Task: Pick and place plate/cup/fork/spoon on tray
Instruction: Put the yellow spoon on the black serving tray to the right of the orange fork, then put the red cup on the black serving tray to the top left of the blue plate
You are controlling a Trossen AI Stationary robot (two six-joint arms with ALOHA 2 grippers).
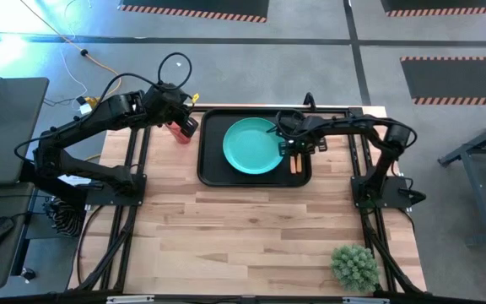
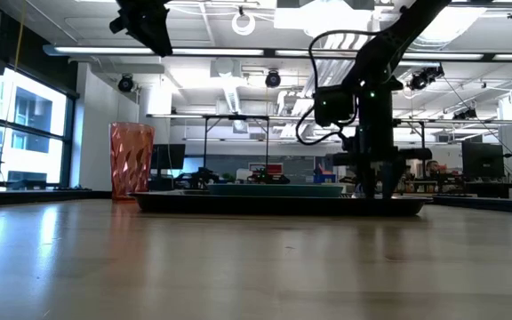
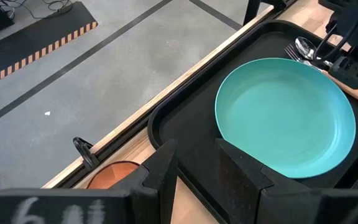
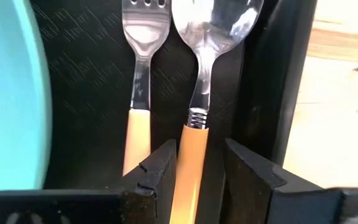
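Observation:
The black tray point(image 1: 213, 169) lies at the table's far middle with the teal plate point(image 1: 253, 145) on it. The fork point(image 4: 137, 68) and the spoon point(image 4: 207, 56) lie side by side on the tray between the plate and the tray's right rim. My right gripper point(image 4: 201, 155) is open and low over the tray point(image 2: 376, 182), with its fingers on either side of the spoon's orange handle. The red cup point(image 2: 132, 160) stands on the table just left of the tray. My left gripper point(image 3: 197, 149) is open and empty, high above the cup point(image 1: 186, 125). My right gripper's fingers come from above and stand on either side of the spoon's handle point(image 4: 191, 155), near its metal collar. A dark gap shows between the handle and one finger point(image 4: 247, 174). I cannot tell whether the other finger touches it. The spoon lies flat on the tray.
A small green plant point(image 1: 354, 266) stands at the table's near right corner. The wooden table top point(image 1: 251, 236) runs bare between the tray and the near edge. Black frame rails run along the table's left and right sides.

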